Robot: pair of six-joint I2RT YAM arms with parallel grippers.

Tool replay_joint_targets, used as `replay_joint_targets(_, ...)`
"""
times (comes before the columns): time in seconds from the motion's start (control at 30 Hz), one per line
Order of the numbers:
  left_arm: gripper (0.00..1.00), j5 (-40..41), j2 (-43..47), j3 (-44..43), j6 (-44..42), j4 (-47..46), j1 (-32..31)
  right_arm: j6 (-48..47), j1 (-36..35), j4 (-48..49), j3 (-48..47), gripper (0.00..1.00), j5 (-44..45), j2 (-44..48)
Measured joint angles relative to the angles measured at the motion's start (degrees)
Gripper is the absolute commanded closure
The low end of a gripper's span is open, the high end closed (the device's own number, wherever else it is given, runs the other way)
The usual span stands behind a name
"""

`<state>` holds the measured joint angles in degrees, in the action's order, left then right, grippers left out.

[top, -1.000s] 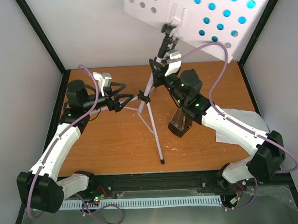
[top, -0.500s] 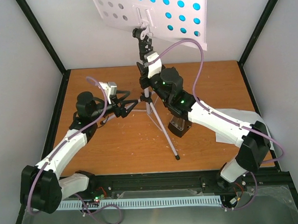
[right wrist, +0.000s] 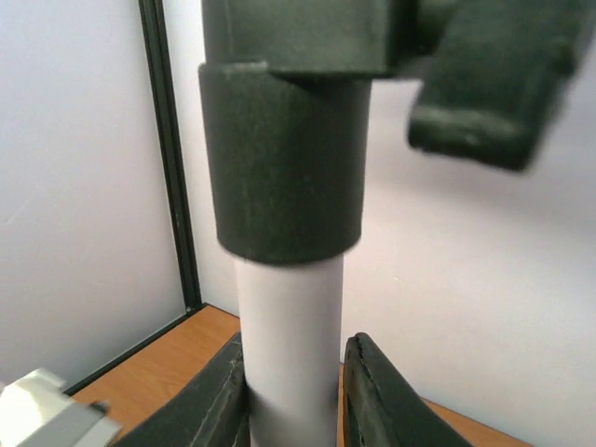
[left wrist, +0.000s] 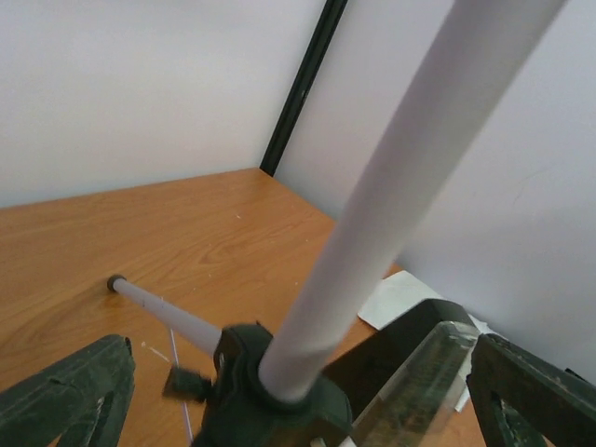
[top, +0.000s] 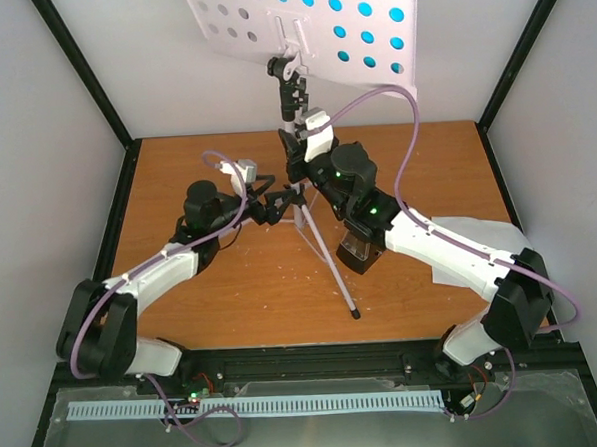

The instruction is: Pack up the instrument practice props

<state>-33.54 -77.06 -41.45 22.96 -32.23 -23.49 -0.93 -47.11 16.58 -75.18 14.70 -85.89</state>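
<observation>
Two arms meet your upright music stand (top: pixel 330 262) mid-table: right gripper (right wrist: pixel 293 400) pinches its vertical pole (right wrist: pixel 289 317), seemingly firmly; left gripper (top: pixel 279 202) gapes wide, empty, straddling the pole above the hub (left wrist: pixel 247 368).

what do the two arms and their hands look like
Left arm and right arm: white shells, bulky black joints, a lilac cable looping alongside. Green lights dot the right one. Left hand and right hand: black fingers, white camera block behind.
</observation>
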Motion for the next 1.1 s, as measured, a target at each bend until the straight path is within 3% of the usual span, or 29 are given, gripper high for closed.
replay_joint_targets(0.17, 0.04, -3.0, -7.4, -7.1, -4.7, -1.9, -0.5, 0.5, -0.1, 0.8, 2.1, 0.69, -1.3, 1.5)
replay_joint_targets(0.27, 0.11, -4.2, -10.4, -10.3, -7.1, -3.1, -0.5, 0.7, -0.1, 0.6, 2.1, 0.51, -1.6, 1.5)
replay_joint_targets(0.43, 0.36, -4.8, -12.6, -10.7, -8.2, -4.9, -0.5, 0.8, -0.1, -0.4, 3.1, 0.31, -1.3, 3.0)
replay_joint_targets(0.6, 0.56, -6.6, -14.0, -10.7, -8.2, -7.0, -0.8, 1.7, 0.0, -2.1, 6.7, 0.18, -1.4, 9.0)
replay_joint_targets(0.77, 0.82, -8.9, -15.2, -11.9, -9.0, -7.4, -1.0, 2.8, 0.2, -3.3, 12.6, 0.12, -2.1, 17.9)
replay_joint_targets(0.9, 0.98, -8.1, -15.1, -12.1, -16.9, -8.0, -1.0, 4.1, 1.8, -4.5, 17.7, 0.11, -5.2, 23.5)
replay_joint_targets(1.1, 1.0, -8.5, -13.3, -12.2, -18.7, -4.0, 0.4, 10.3, 13.4, -3.8, 23.8, 0.09, -18.7, 26.5)
